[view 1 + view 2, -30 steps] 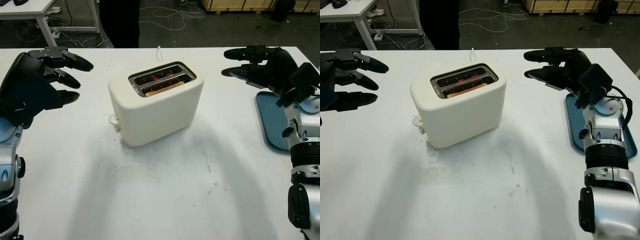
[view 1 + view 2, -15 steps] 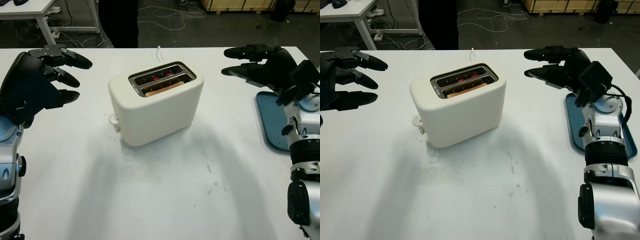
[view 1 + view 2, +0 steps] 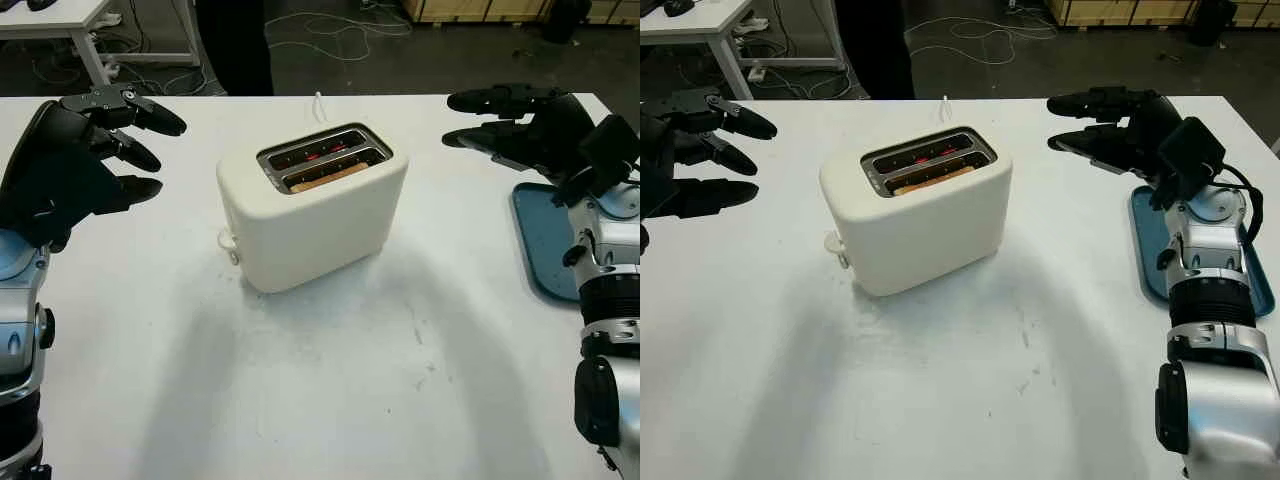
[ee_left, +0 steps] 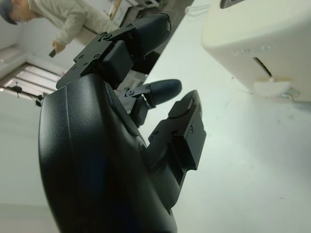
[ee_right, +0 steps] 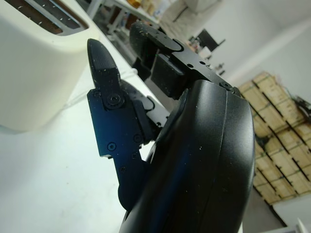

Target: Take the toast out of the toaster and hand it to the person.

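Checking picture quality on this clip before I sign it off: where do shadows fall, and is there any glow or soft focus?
Left eye view: soft grey shadows spread over the table in front of the toaster, and a red glow shows in its rear slot above the toast. Left wrist view: the left hand is sharp, the person behind it soft. Right wrist view: the right hand is sharp, the stacked boxes hazy.

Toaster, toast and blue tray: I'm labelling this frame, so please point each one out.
toaster (image 3: 320, 225): left eye view, on its cream front wall.
toast (image 3: 325, 178): left eye view, on the brown top edge in the nearer slot.
blue tray (image 3: 540, 240): left eye view, on its bare surface beside the right arm.
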`<state>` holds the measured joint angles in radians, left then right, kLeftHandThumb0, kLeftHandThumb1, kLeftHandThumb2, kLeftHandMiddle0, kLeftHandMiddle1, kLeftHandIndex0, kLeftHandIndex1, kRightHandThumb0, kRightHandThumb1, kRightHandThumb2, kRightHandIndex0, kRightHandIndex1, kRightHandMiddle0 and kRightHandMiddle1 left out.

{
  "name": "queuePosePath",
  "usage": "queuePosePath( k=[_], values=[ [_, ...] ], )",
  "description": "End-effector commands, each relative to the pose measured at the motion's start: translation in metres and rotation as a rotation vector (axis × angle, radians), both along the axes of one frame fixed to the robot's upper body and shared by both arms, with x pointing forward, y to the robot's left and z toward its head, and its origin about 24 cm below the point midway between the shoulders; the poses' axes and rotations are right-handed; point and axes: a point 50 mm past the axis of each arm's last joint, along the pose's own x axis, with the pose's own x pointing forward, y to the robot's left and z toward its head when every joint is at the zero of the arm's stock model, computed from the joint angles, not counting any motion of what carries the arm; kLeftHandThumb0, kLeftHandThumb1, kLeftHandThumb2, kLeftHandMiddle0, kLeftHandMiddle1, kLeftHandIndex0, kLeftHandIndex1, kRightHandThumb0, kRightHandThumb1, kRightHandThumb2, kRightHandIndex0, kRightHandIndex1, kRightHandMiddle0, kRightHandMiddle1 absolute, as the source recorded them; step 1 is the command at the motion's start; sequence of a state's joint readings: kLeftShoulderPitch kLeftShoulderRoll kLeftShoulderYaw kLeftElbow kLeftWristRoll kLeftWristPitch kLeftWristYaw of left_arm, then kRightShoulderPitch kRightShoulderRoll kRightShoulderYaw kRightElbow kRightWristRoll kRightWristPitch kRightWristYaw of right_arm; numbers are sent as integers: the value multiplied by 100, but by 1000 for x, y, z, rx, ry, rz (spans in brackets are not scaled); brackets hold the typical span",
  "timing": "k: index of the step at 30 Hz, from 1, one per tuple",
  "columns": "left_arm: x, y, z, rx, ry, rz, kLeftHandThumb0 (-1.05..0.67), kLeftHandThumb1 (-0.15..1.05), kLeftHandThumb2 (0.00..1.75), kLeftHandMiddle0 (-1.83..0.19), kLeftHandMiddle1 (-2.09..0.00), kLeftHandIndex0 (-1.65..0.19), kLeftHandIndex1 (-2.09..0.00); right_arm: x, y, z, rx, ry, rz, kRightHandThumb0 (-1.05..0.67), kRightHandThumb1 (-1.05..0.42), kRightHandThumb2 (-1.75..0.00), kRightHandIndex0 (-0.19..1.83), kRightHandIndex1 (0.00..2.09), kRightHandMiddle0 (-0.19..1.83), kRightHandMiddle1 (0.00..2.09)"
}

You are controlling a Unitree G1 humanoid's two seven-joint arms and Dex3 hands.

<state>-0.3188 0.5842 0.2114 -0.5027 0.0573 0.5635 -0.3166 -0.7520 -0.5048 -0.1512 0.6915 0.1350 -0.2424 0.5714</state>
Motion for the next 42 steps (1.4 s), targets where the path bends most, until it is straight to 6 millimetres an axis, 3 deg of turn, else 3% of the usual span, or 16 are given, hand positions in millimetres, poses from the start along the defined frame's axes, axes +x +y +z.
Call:
queuePosePath(
  k=[1, 42],
  values=[
    [0, -1, 3, -1, -16, -5, 52, 92, 14, -52, -133, -57, -92, 0, 2, 5, 0, -32, 7, -39, -85, 0, 107, 1, 93, 1],
    [-3, -1, 3, 3, -9, 8, 53, 92, 14, -49, -132, -49, -100, -1, 0, -1, 6, -26, 13, -38, -86, 0, 107, 0, 92, 0]
  ],
)
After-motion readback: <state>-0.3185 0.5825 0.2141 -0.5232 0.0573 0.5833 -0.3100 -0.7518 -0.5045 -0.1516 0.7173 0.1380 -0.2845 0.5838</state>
